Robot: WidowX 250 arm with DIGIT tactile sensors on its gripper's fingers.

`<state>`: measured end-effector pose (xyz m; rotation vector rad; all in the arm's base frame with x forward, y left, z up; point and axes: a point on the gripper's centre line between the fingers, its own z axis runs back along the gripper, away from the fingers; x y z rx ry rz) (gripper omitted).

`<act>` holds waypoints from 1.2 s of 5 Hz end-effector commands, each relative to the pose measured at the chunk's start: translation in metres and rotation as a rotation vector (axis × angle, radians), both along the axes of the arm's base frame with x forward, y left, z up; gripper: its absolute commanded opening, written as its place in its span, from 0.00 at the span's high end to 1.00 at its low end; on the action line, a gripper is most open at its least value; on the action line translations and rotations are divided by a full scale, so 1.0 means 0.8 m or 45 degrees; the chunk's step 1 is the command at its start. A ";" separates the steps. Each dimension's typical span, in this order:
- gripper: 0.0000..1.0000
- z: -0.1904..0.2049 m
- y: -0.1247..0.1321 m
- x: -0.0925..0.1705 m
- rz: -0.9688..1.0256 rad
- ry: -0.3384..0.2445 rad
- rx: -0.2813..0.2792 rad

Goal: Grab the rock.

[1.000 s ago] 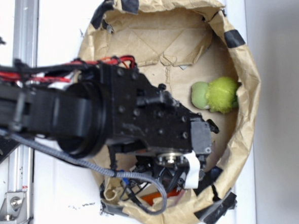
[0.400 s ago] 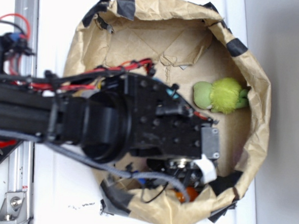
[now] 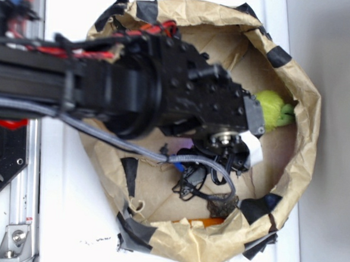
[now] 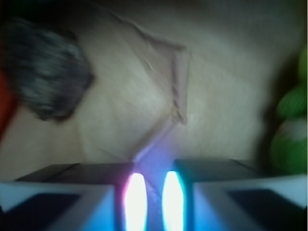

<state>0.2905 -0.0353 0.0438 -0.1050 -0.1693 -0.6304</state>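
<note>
- Since a second ago the arm (image 3: 106, 91) has swung up toward the top of the paper bag (image 3: 291, 174), so the bag's lower floor is now uncovered.
- Gripper (image 4: 150, 199) looks nearly closed: fingertips (image 4: 135, 197) have only a thin gap between them, nothing in it.
- Rock (image 4: 45, 77) sits on the brown paper, upper left in the wrist view, well apart from the fingers.
- Exterior view shows it (image 3: 221, 204) low in the bag, just above a bit of orange carrot (image 3: 208, 221).
- Green plush toy (image 3: 274, 110) peeks out right of the wrist.
</note>
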 end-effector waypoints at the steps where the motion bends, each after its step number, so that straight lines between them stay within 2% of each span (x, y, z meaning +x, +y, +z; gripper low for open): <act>1: 0.00 0.057 -0.019 0.006 -0.306 -0.224 -0.125; 2: 0.00 0.053 -0.037 0.008 -0.370 -0.219 -0.134; 3: 0.00 0.033 -0.051 0.005 -0.512 -0.197 -0.112; 4: 0.00 0.003 -0.068 0.005 -0.625 -0.145 -0.074; 5: 0.00 -0.010 -0.085 0.011 -0.658 -0.140 -0.063; 6: 0.39 -0.021 -0.088 0.015 -0.617 -0.142 -0.035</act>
